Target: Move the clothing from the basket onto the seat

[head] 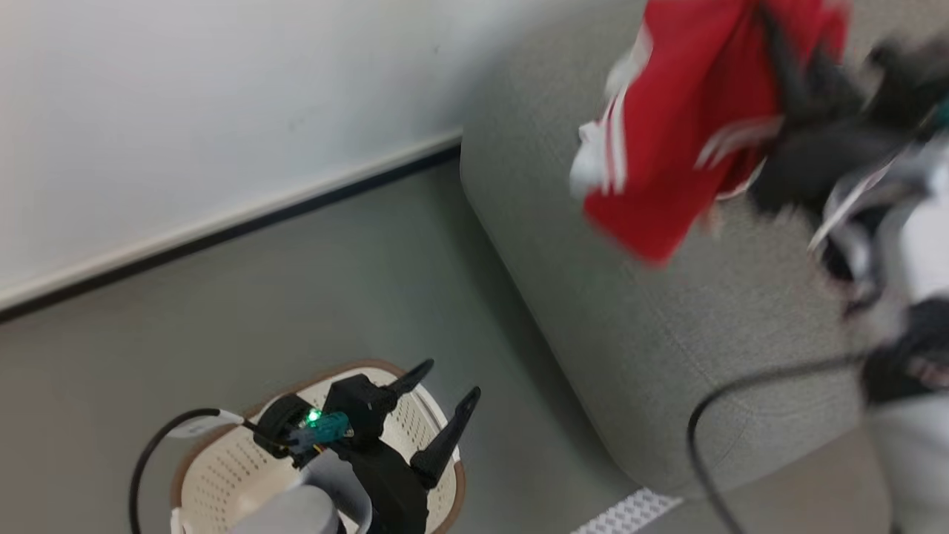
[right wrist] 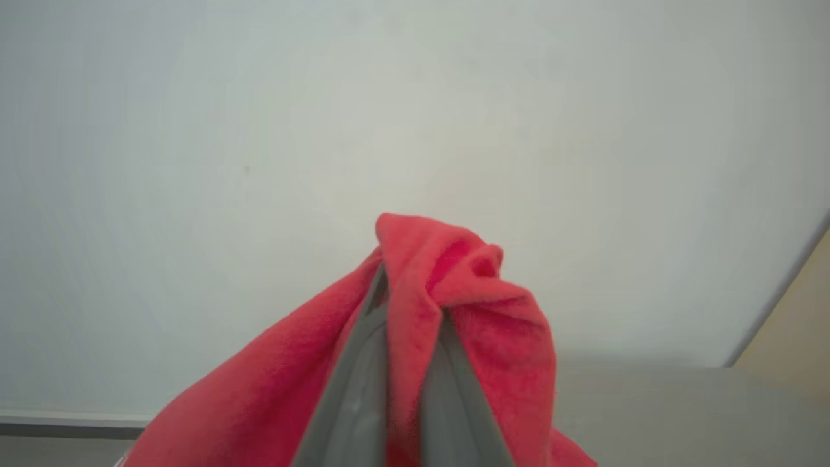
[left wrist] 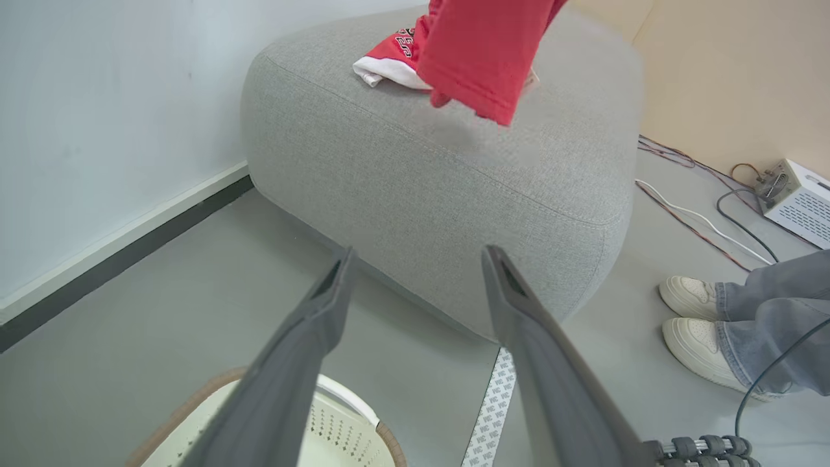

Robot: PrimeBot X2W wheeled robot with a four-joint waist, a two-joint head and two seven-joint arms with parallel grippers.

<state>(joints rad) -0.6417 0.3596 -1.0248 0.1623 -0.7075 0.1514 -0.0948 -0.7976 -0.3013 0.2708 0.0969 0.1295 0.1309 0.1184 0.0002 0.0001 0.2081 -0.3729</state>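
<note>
Grey floor [left wrist: 162, 311], right gripper [right wrist: 410, 301] clamped on red garment [head: 682, 126] dangling above seat [left wrist: 441, 188] top beside lettered red garment [left wrist: 392, 55] lying there, left gripper [left wrist: 418, 259] wide and empty over laundry basket [left wrist: 350, 428] before seat; release near seat's rounded edge may let fabric slide off.

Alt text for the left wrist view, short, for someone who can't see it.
A red garment hangs over a large grey seat, where a second red garment with white trim lies. In the foreground the left hand holds its two dark fingers open above the cream basket; a person's white shoes are on the floor at right.
</note>
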